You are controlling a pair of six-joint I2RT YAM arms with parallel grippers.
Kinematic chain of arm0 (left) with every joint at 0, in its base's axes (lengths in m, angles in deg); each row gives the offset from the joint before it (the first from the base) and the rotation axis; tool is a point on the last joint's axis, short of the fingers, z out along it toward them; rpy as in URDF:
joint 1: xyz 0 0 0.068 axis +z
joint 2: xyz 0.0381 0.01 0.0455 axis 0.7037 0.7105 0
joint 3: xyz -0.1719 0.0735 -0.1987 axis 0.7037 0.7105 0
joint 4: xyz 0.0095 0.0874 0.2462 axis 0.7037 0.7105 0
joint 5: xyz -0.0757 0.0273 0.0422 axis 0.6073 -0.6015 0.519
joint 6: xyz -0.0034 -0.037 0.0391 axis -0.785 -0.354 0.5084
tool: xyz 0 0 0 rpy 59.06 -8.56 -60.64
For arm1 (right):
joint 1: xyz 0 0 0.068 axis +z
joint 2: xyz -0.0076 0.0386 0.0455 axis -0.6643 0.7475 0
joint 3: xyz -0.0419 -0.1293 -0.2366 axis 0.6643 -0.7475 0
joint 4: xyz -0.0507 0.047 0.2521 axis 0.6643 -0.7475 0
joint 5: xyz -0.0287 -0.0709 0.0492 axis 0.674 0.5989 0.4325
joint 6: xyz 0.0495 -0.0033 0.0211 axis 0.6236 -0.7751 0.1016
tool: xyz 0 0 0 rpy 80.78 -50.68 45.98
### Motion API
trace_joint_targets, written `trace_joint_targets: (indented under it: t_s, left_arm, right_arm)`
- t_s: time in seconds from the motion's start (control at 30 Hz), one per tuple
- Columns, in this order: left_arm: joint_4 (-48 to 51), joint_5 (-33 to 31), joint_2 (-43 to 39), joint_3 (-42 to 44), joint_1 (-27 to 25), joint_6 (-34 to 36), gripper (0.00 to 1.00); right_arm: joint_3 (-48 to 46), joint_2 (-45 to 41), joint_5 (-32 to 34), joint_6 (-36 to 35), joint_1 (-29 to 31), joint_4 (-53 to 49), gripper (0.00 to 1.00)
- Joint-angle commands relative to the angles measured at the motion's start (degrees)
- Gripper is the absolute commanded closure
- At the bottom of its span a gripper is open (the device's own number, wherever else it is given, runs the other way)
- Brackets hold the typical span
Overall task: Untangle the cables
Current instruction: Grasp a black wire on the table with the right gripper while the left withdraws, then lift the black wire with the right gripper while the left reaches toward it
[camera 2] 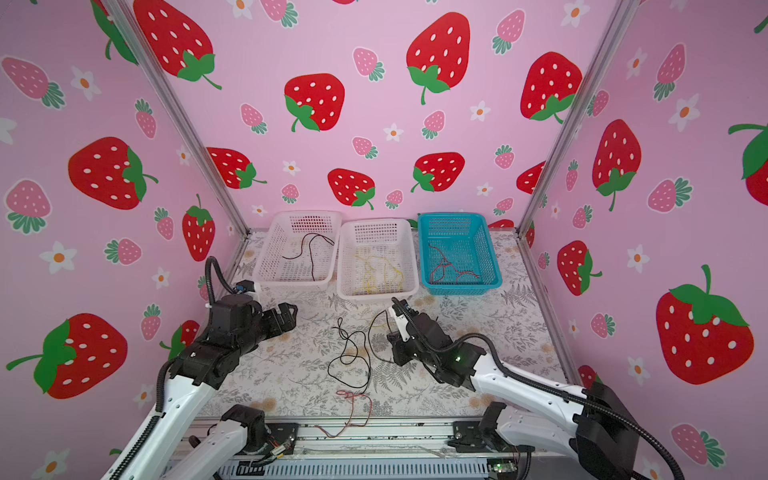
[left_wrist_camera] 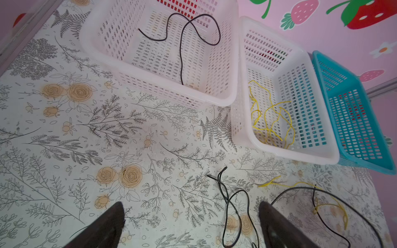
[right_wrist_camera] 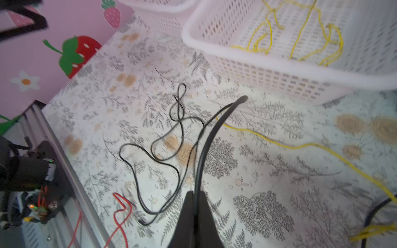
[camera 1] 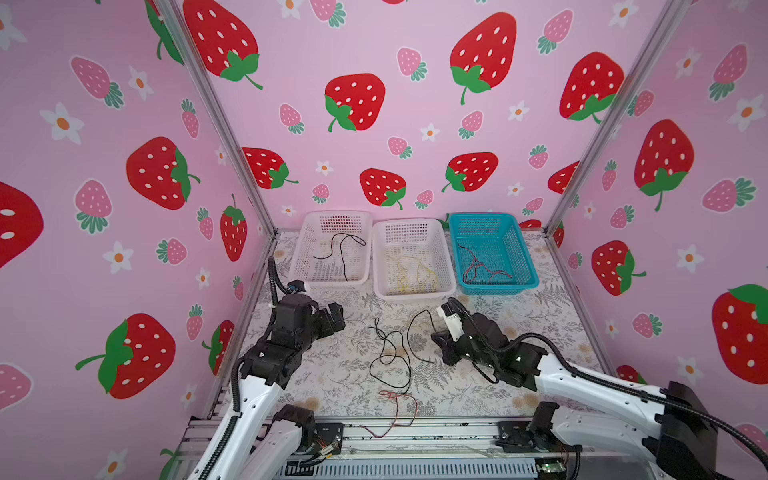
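Aluminium front rail (camera 1: 440, 432) sits closest, and a red cable (camera 1: 395, 401) trails across it from the floral table sheet (camera 1: 324, 374). Just behind the red one, a black cable (camera 1: 390, 361) lies mid-table in loose overlapping loops.

At the right of those loops, the right gripper (right_wrist_camera: 194, 193) has its jaws pinched together on a strand of black cable, which arcs up and away from the fingertips in the right wrist view. Whether that strand belongs to the same length as the loops, I cannot tell. A yellow cable (right_wrist_camera: 279, 145) runs over the sheet beside it, passing under the raised arc.

The left gripper (left_wrist_camera: 190, 204) hovers above the sheet to the left of the loops, jaws spread wide and holding nothing.

Three baskets line the back wall, side by side. The left white basket (camera 1: 328, 286) holds a single black wire (camera 1: 341, 257). The middle white basket (camera 1: 415, 294) holds yellow wires (camera 1: 415, 274). The teal basket (camera 1: 498, 289) holds red wires (camera 1: 473, 266).
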Motion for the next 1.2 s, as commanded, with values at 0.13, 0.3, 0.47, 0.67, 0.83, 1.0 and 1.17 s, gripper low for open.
trace_joint_targets:
  t_s: [0.13,0.3,0.47,0.67,0.83,1.0,1.17]
  left_arm:
    - [-7.4,11.31,-7.08,3.16,-0.08,3.84,0.0]
    - [-13.7,17.7,-13.07,6.07,-0.12,4.06,0.0]
    - [-23.46,27.49,-18.38,9.93,-0.89,1.62,0.0]
    - [-32.6,35.53,-17.99,11.74,-4.22,-1.94,0.01]
    - [-40.04,37.0,-18.62,13.83,-7.32,-5.42,0.01]
    - [-46.29,37.47,-17.01,15.12,-13.62,-5.71,0.01]
    - [-45.86,34.37,-12.32,13.91,-21.58,-0.87,0.01]
  right_arm:
    - [13.02,0.5,-3.89,-2.16,0.64,-4.96,1.0]
    - [23.73,4.18,-5.02,-2.79,0.74,-7.16,1.0]
    - [30.63,7.0,-6.31,-0.76,0.78,-6.16,1.0]
    - [34.61,9.95,-8.49,1.88,0.83,-5.34,1.0]
    - [34.81,10.56,-11.24,3.75,0.83,-3.83,1.0]
    - [34.8,11.06,-13.24,5.42,1.12,-3.07,1.0]
    - [35.1,11.9,-15.47,7.22,2.18,-1.3,1.0]
